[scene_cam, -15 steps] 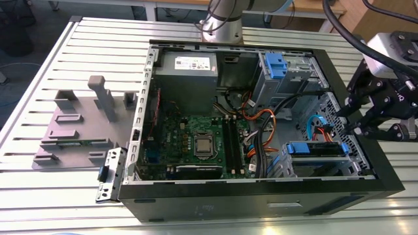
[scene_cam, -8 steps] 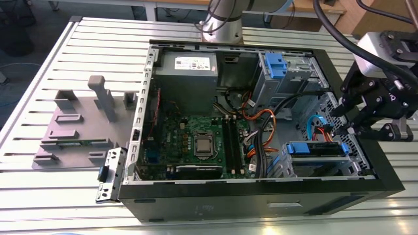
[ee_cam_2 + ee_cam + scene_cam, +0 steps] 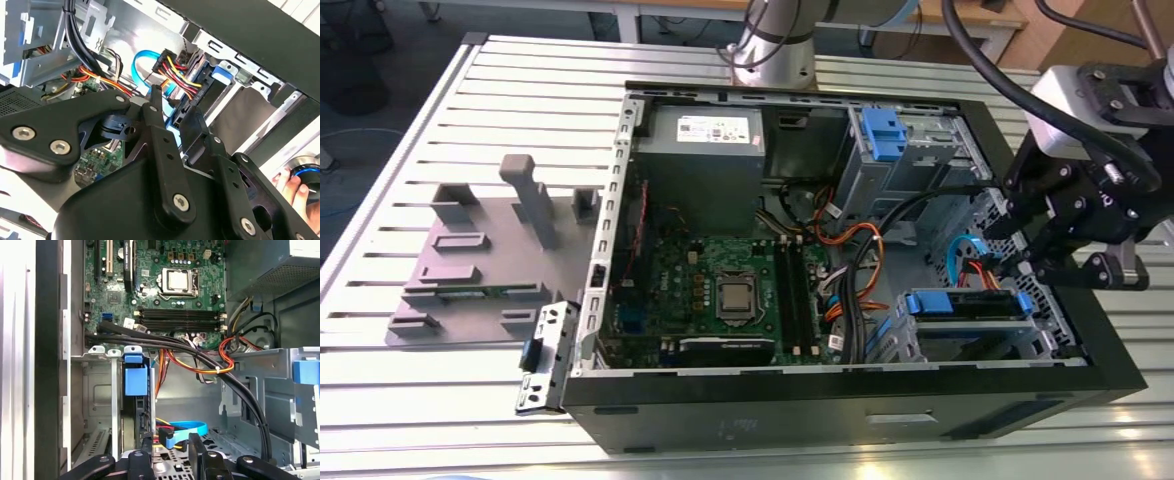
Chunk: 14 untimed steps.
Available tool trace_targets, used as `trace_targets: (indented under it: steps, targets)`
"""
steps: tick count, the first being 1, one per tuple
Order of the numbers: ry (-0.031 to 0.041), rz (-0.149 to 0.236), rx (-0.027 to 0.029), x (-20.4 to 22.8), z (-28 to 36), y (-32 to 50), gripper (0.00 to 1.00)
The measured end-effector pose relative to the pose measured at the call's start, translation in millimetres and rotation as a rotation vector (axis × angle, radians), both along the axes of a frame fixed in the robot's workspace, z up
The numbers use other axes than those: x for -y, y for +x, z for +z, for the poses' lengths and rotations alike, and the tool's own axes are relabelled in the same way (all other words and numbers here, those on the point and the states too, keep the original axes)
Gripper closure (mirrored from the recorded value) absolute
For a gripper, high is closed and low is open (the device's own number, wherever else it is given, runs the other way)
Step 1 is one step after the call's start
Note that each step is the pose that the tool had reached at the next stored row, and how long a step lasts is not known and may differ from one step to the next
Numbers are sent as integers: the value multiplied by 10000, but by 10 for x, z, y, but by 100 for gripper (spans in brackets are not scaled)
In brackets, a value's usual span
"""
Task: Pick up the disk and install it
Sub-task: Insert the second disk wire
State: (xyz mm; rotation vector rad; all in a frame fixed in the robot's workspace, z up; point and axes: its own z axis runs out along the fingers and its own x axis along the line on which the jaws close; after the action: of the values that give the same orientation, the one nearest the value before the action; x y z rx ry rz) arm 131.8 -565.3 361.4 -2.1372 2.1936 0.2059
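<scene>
Among the print visible is a white sticker on the grey power supply, at the far end of the open computer case. The disk sits in the lower drive cage in the case corner on the exterior view's right, just beside the motherboard. It stands on edge with a blue rail uppermost. Its long axis runs along the exterior view's left-right, with the blue tab end toward the motherboard, and the cage hides its label face. In the first wrist view the disk stands between the cage plates. The gripper hangs at the case wall just beside the cage. In both wrist views its fingers are slightly apart and grip nothing, with a blue data cable beyond them.
</scene>
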Motion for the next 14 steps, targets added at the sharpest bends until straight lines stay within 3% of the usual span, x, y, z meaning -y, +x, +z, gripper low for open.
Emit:
trace_targets:
  steps: [6, 9, 14]
  targets:
    - [-440, -2, 0, 0, -6, -8, 59]
    - [-511, -1, 0, 0, -17, -12, 59]
    - [-547, -1, 0, -1, -35, -18, 59]
